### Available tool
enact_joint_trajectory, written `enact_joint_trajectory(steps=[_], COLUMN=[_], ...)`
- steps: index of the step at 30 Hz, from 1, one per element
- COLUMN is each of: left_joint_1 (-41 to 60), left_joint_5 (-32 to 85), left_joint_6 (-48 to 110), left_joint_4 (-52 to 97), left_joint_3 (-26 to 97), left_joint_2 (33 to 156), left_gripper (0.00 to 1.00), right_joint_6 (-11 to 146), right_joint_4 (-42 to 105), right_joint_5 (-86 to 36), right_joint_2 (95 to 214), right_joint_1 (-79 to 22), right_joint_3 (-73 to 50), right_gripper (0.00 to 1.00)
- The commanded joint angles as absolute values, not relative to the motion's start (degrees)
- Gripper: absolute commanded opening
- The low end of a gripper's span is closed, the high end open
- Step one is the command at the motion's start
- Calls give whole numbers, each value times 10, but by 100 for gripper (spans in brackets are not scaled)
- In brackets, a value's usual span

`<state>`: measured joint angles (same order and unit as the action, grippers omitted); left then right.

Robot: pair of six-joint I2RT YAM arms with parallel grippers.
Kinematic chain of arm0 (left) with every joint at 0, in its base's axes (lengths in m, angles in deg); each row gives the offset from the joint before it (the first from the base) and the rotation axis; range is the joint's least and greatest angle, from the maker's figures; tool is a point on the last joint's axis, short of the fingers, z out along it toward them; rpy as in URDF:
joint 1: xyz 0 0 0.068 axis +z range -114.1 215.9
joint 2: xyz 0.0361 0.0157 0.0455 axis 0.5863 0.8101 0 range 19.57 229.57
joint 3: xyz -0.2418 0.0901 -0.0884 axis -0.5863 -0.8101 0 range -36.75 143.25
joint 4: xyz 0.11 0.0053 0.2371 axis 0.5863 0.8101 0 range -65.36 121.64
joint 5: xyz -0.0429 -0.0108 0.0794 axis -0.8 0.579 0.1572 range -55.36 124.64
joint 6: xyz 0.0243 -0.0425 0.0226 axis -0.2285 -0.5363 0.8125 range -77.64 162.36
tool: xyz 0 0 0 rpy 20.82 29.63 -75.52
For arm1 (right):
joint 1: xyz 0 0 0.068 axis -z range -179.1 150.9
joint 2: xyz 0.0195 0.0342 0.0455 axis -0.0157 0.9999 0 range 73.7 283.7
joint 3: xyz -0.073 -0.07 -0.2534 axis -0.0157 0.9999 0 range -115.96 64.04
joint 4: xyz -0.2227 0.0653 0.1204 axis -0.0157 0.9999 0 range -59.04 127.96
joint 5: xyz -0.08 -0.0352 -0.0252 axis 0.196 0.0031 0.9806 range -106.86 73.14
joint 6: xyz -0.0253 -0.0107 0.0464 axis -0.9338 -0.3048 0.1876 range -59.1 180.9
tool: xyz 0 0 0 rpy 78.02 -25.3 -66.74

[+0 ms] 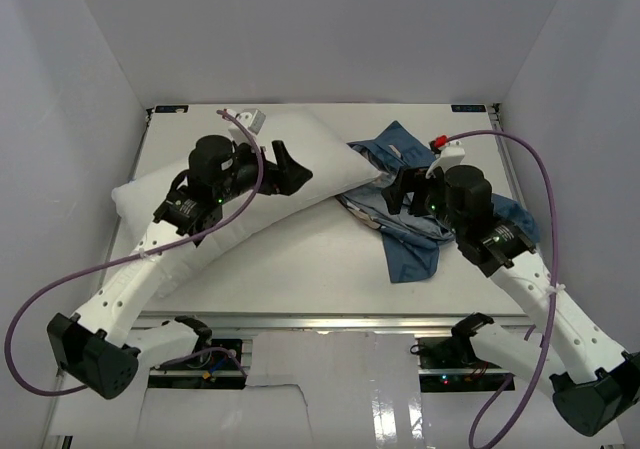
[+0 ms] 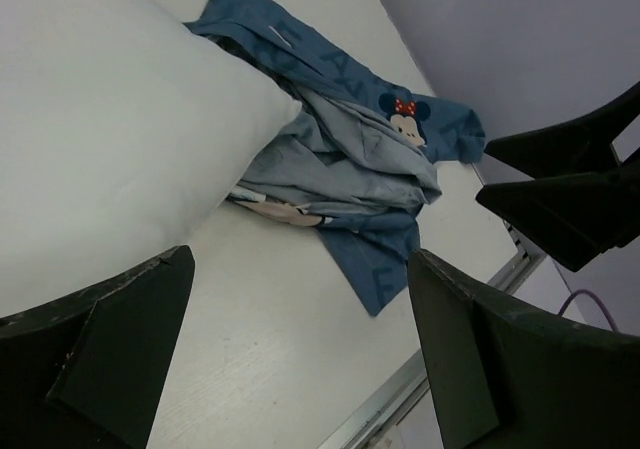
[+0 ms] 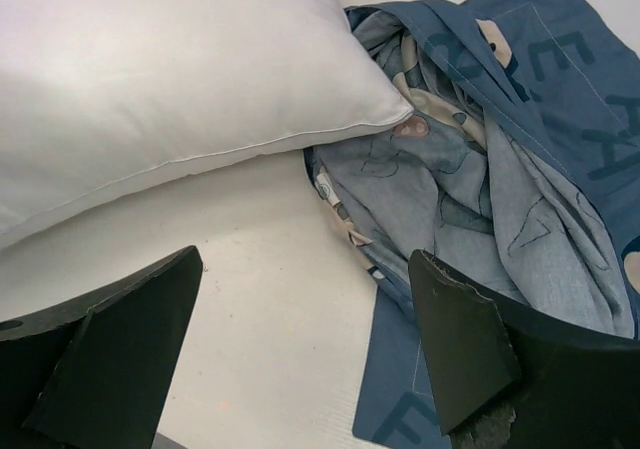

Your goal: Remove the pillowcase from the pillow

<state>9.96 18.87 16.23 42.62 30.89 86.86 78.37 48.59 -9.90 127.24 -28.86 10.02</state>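
Observation:
The white pillow [image 1: 320,144] lies slantwise across the table's left half, bare along nearly all its length. Its right corner [image 3: 395,119] sits at the mouth of the crumpled blue pillowcase [image 1: 415,254], which lies heaped at the right centre. My left gripper [image 1: 292,169] hovers open and empty over the pillow's right part, and in its wrist view [image 2: 300,259] bare table, a flap of the pillowcase and the front rail show between the fingers. My right gripper [image 1: 400,194] is open and empty high above the pillowcase's left part [image 3: 470,189], next to the pillow's corner. The mouse print shows in the left wrist view [image 2: 405,119].
The white table [image 1: 300,269] is boxed in by white walls at the left, back and right. Its metal front rail [image 2: 400,389] runs close to the pillowcase's lower flap [image 2: 380,269]. The right gripper's dark fingers [image 2: 570,199] show in the left wrist view.

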Motion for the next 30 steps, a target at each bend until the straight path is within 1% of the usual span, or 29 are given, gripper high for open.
enact_joint_trajectory(steps=[1,5,8,19,30], left_joint_1=[66,26,18,16,16], left_joint_5=[208,179,184,174,169], left_joint_6=[189,193,199,202,192], left_joint_4=[413,376,368,352,339], left_joint_3=[261,208,177,139,114], left_joint_2=[809,750,729,683,679], left_gripper=[98,98,98,98,98], right_joint_6=[766,750,743,731,734], right_joint_4=[530,522,498,486,487], right_joint_5=[-47,-51,-59,-84,-79], right_joint_2=[1242,1204,1184,1159,1161], right_joint_1=[-318,-330,-330,-330,-330], right_joint_3=[81,122,139,141,144], right_gripper=[90,90,90,90,90])
